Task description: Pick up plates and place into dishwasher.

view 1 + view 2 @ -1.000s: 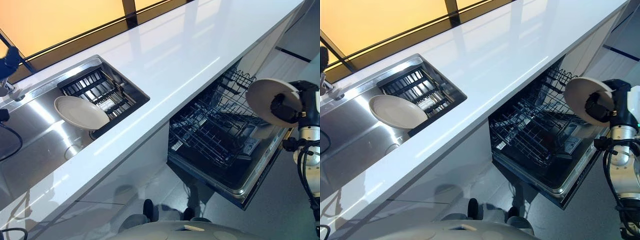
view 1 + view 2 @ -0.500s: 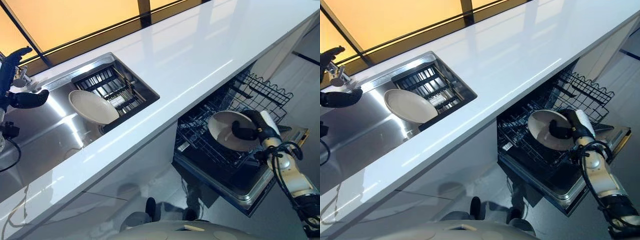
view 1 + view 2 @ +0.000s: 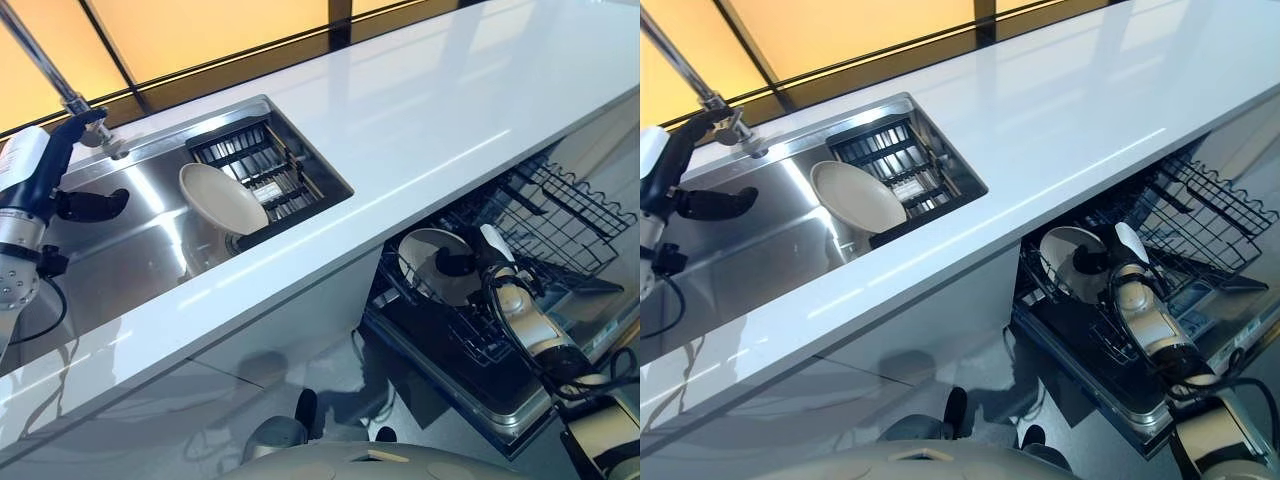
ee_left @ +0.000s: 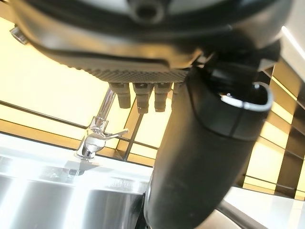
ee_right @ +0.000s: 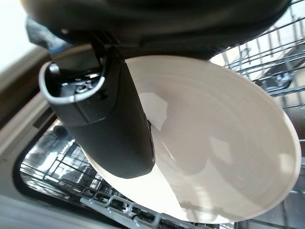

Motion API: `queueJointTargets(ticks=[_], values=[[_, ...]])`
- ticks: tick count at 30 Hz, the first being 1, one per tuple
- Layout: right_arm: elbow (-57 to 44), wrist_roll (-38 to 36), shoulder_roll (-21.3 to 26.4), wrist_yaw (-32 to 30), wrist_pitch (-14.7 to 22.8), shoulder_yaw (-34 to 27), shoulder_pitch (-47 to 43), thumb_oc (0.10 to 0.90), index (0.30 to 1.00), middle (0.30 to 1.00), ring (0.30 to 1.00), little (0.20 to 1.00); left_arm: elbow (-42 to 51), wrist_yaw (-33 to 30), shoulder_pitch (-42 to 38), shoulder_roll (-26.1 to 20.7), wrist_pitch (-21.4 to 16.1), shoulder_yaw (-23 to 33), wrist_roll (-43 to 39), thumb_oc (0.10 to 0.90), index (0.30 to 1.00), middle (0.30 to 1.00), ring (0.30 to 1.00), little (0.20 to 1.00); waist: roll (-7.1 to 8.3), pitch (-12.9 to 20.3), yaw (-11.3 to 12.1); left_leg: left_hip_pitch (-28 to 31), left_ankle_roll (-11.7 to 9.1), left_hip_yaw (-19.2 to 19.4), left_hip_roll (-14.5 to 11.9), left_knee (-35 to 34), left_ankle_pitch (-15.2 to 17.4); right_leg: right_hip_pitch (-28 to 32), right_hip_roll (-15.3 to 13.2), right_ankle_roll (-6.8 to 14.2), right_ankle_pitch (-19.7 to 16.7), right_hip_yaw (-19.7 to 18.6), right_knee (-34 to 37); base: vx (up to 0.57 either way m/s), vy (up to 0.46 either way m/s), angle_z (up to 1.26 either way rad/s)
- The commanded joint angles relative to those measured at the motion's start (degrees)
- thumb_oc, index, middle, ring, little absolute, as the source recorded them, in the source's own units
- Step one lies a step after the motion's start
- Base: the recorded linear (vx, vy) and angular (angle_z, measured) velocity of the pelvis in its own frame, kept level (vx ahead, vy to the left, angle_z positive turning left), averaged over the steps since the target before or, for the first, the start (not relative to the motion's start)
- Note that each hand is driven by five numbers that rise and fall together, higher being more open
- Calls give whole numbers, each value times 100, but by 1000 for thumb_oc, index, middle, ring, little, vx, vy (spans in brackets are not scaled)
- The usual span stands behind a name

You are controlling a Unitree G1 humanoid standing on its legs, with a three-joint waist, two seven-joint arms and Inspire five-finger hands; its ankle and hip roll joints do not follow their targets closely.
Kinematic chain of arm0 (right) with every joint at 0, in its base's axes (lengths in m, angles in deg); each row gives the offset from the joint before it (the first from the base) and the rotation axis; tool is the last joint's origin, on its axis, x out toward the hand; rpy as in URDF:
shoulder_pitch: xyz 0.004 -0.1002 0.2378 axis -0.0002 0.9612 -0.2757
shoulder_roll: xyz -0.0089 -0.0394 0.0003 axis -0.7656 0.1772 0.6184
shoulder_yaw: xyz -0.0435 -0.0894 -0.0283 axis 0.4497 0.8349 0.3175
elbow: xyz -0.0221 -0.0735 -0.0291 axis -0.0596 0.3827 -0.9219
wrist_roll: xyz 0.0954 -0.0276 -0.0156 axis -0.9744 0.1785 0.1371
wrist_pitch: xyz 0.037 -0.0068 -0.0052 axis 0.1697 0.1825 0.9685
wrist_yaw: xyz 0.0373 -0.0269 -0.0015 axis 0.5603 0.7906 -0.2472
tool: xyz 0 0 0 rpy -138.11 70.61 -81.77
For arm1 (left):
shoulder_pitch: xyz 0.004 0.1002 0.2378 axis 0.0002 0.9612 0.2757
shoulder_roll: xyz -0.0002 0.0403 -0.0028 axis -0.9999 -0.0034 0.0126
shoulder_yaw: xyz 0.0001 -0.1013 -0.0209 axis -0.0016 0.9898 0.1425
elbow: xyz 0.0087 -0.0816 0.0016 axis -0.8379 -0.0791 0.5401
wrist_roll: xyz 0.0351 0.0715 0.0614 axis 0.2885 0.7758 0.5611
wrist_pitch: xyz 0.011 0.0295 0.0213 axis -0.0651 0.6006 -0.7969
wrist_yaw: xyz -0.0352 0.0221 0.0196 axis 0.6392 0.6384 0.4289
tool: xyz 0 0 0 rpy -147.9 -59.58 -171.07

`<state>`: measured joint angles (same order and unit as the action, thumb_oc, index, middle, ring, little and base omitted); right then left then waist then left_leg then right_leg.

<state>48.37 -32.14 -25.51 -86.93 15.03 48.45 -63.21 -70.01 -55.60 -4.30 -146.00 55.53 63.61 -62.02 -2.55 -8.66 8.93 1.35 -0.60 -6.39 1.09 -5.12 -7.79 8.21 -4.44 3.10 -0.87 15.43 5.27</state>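
- Right wrist view: the right hand (image 5: 109,124) is pinching a white plate (image 5: 214,143), thumb across its face, over the dishwasher rack (image 3: 560,215).
- Left hand (image 3: 90,205) is hovering over the sink (image 3: 130,250), fingers relaxed, holding nothing.
- Second plate (image 3: 222,198) is leaning in the sink.

Warm amber light from the window (image 3: 200,30) glares off the white countertop (image 3: 420,110); wrist views blur close up.
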Motion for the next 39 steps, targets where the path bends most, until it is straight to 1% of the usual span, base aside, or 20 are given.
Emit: queueJointTargets(ticks=[1, 3, 5, 9, 12, 13, 14, 15, 22, 27, 32, 36, 39], values=[[-232, -25, 46, -247, 209, 438, -1042, 100, 300, 300, 300, 200, 149, -538, -864, -352, -248, 141, 37, 800, 900, 900, 900, 900, 62, 266, 145, 295, -85, 159, 209, 12, 574, -14, -63, 185, -142, 186, -27, -2, 6, 12], [123, -51, -92, -216, 76, 628, -1293, 100, 300, 300, 300, 200, 248, -455, -959, -296, -256, 21, 42, 800, 900, 900, 900, 900, 64, 273, 262, 274, -92, 81, 216, 12, 553, 6, -73, 168, -140, 256, -27, 9, 11, 16], [280, -84, -169, -181, 26, 740, -1431, 100, 300, 300, 300, 200, 324, -419, -1022, -277, -262, -42, 67, 800, 900, 900, 900, 900, 65, 275, 316, 265, -93, 42, 218, 12, 547, 19, -75, 154, -132, 294, -27, 8, 16, 9], [663, -88, -419, -209, 59, 865, -1702, 100, 300, 300, 300, 200, 500, -324, -1276, -245, -270, -244, 42, 800, 900, 900, 900, 900, 60, 272, 440, 236, -84, -79, 231, 12, 517, 43, -66, 119, -124, 368, -27, 11, 6, 13], [761, -80, -480, -181, 68, 902, -1781, 100, 300, 300, 300, 200, 558, -277, -1342, -225, -292, -308, 71, 800, 900, 900, 900, 900, 65, 281, 487, 211, -85, -117, 238, 12, 501, 37, -66, 112, -121, 397, -27, 0, 2, 15], [795, -73, -516, -198, 57, 923, -1806, 180, 368, 368, 368, 280, 563, -278, -1356, -214, -301, -328, 84, 800, 900, 900, 900, 900, 66, 284, 499, 203, -88, -115, 235, 12, 497, 34, -68, 113, -124, 404, -27, -13, 9, 12], [806, -40, -550, -208, 46, 931, -1802, 734, 844, 844, 844, 834, 569, -284, -1363, -202, -309, -323, 75, 800, 900, 900, 900, 900, 67, 286, 511, 190, -88, -116, 235, 12, 492, 27, -69, 112, -125, 411, -27, -21, 9, 7], [760, -72, -547, -216, 40, 935, -1776, 800, 900, 900, 900, 900, 583, -300, -1329, -208, -318, -291, 60, 800, 900, 900, 900, 900, 70, 285, 515, 184, -88, -112, 231, 12, 488, 22, -69, 112, -128, 415, -27, -26, 7, 4], [682, -227, -580, -320, 77, 817, -1561, 800, 900, 900, 900, 900, 577, -257, -1245, -120, -334, -213, -36, 800, 900, 900, 900, 900, 80, 291, 488, 188, -74, -110, 235, 12, 494, 21, -57, 108, -128, 408, -27, 0, 0, 0], [478, -339, -543, -310, 56, 712, -1438, 800, 900, 900, 900, 900, 641, -108, -1288, -128, -242, -236, -72, 800, 900, 900, 900, 900, 78, 277, 427, 205, -70, -77, 228, 12, 500, 18, -46, 114, -143, 355, -27, 0, 0, 0], [273, -476, -448, -331, 170, 627, -1327, 800, 900, 900, 900, 900, 618, 132, -1386, -220, -151, -269, -167, 800, 900, 900, 900, 900, 60, 289, 342, 237, -71, -14, 217, 12, 520, 14, -31, 127, -144, 289, -27, 0, 0, 0], [2, -482, -348, -372, 267, 482, -1173, 800, 900, 900, 900, 900, 576, 161, -1409, -297, -147, -261, -124, 800, 900, 900, 900, 900, 38, 283, 261, 258, -61, 37, 214, 12, 537, 6, -22, 136, -145, 231, -27, 15, -2, -5], [-245, -533, -262, -430, 413, 337, -1021, 800, 900, 900, 900, 900, 598, 192, -1431, -347, -90, -212, -156, 800, 900, 900, 900, 900, 26, 267, 195, 264, -50, 87, 207, 12, 549, -9, -24, 148, -147, 191, -27, -1, 0, -5]])
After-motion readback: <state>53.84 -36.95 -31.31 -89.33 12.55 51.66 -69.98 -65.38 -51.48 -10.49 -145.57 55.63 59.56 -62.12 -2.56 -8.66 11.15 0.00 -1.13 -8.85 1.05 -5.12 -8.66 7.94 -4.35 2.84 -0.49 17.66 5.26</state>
